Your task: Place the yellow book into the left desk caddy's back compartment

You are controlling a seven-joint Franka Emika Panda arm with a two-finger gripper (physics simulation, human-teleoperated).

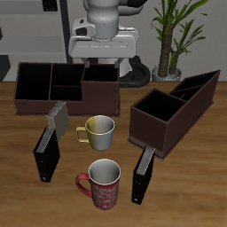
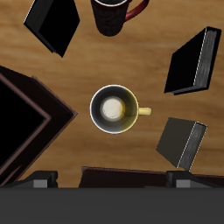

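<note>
Exterior view, items in order across the table. Left desk caddy: wide low box [image 1: 62,82], dark, several sections, at the back. Black book [image 1: 46,152]: on edge, nearer the front. Yellow book [image 1: 59,117]: small, thin, dull tan cover with pale grey page edges, standing tilted on edge just in front of the wide box and just behind the black book; in the wrist view [image 2: 181,142] it reads darker, with the pale edge showing. Yellow mug [image 1: 99,131]: upright, near the book, between it and the right caddy. Red mug [image 1: 104,183]: upright, toward the front. Second black book [image 1: 144,175]: on edge, just in front of the right caddy. Right desk caddy [image 1: 173,111]: long maroon box, well apart from the yellow book; not part of the job. Gripper [image 2: 109,182]: fingertips spread wide, nothing between them, above the yellow mug. Hazards, as I judge them: a thin, leaning book may tip or slide flat under a poor pinch; the black book close by could be nudged or taken by mistake; a low carry may strike the caddy wall; the back compartment may catch a twisted book on the divider or rim.
</note>
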